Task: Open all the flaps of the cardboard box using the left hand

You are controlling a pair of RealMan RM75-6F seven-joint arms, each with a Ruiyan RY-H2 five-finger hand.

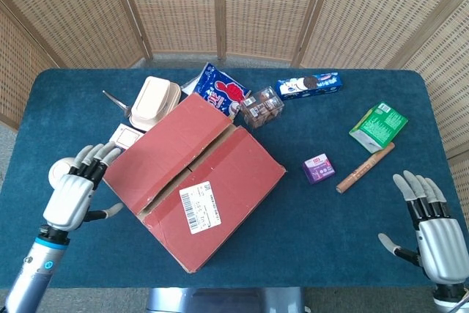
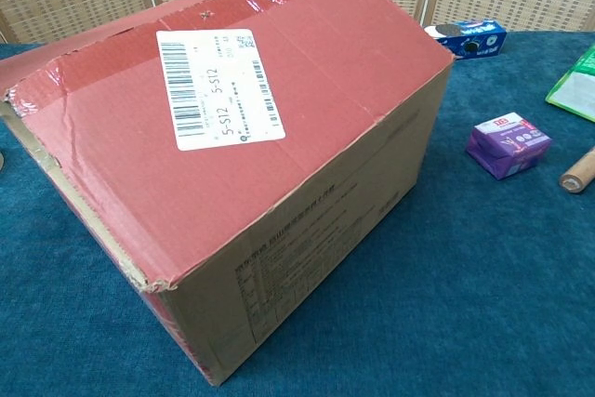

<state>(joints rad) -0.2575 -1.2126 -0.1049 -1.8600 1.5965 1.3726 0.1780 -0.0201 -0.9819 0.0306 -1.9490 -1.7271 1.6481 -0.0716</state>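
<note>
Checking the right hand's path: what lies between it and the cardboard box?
In the head view, the small purple box and the wooden stick lie between the right hand from the cardboard box.

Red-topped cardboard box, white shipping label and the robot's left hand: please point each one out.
Red-topped cardboard box (image 1: 220, 153): head view, on the far top flap.
White shipping label (image 2: 216, 86): chest view, on the label's printed middle.
Left hand (image 1: 72, 197): head view, on the back of the hand.
</note>
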